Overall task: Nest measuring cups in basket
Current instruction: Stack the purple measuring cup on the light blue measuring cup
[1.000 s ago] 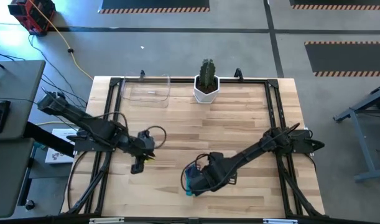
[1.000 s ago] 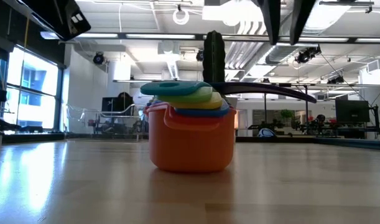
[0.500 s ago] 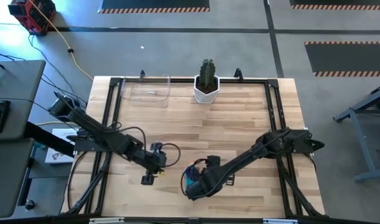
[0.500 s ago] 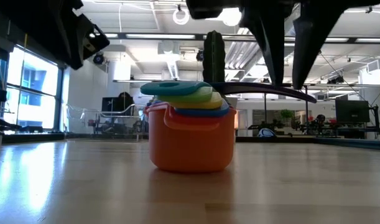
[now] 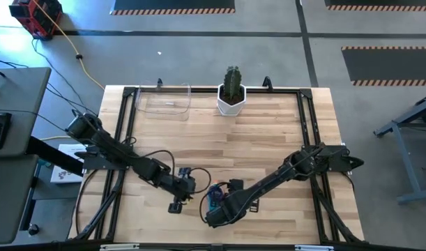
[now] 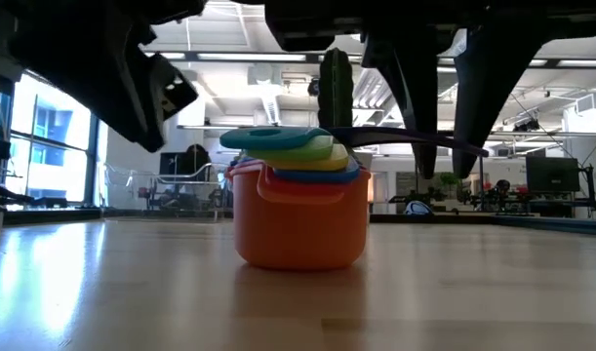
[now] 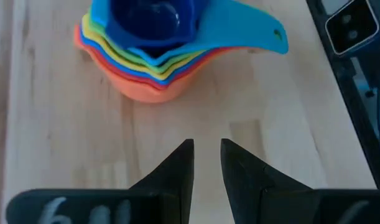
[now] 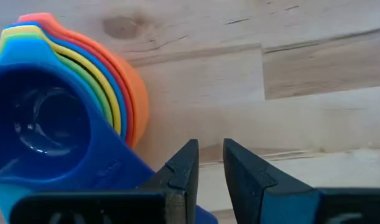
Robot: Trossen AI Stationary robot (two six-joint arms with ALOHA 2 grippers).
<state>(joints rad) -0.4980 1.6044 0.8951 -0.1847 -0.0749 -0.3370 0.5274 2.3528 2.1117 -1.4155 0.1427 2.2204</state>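
Observation:
The measuring cups (image 5: 213,194) stand nested in one stack on the table near its near edge. The orange one (image 6: 299,229) is outermost and a blue one (image 7: 153,18) sits on top. Handles stick out sideways, among them a light-blue one (image 7: 252,38). My left gripper (image 7: 206,146) hovers just left of the stack (image 5: 176,203), open by only a narrow gap. My right gripper (image 8: 210,146) hangs at the stack's near-right side (image 6: 446,117), also open by a narrow gap. The clear basket (image 5: 164,101) sits at the far left corner.
A white pot with a cactus (image 5: 231,94) stands at the far edge, right of the basket. A black frame (image 5: 307,118) runs along the table's sides. Bare wood lies between the stack and the basket.
My left gripper has travelled toward the table's right and near edge, closing on the cup stack. My right gripper has moved a little toward the near edge and come down beside the stack. The cups have stayed where they were.

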